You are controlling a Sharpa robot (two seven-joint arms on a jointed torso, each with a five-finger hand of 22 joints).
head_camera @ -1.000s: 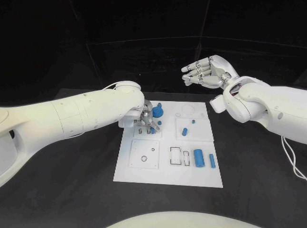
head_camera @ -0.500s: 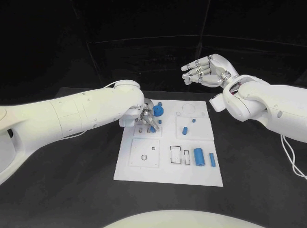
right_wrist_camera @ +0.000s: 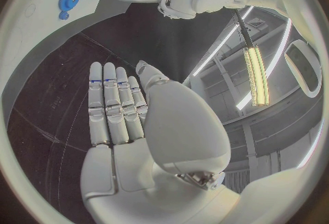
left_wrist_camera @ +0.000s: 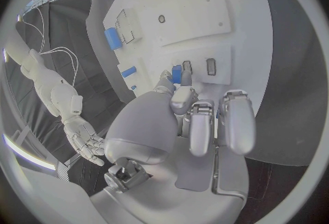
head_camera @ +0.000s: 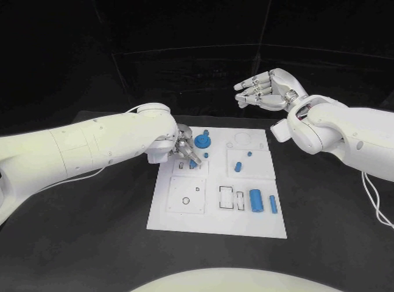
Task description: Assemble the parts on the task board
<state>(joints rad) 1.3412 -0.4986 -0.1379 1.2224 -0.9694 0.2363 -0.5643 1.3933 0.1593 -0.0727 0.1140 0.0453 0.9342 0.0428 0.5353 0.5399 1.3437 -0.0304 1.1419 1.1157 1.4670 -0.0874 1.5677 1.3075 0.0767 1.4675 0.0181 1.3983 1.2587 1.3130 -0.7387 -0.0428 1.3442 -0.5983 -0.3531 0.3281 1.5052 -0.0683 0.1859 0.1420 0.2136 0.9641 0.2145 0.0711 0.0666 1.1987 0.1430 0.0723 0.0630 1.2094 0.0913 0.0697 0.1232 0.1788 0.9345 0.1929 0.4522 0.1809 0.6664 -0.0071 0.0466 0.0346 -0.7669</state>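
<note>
The white task board [head_camera: 190, 216] lies in the middle of the black table. My left hand [head_camera: 182, 151] hovers low over its far left section and pinches a small blue part [head_camera: 193, 163] between thumb and fingertip; the left wrist view shows this part [left_wrist_camera: 176, 74] held just above the board [left_wrist_camera: 199, 4], beside a small slot [left_wrist_camera: 211, 66]. A blue gear [head_camera: 203, 143] stands just right of the hand. My right hand [head_camera: 265, 90] is raised beyond the board's far right corner, fingers straight [right_wrist_camera: 113, 104], holding nothing.
Other blue parts lie on the board: two small pegs [head_camera: 237, 166] [head_camera: 248, 154] in the middle right section, a thick cylinder [head_camera: 256, 199] and a thin pin [head_camera: 272, 204] in the near right section. Black table surrounds the board.
My left hand has shifted and turned slightly over the board's far left section, and the blue part now shows at its fingertips. The right hand has hardly moved.
</note>
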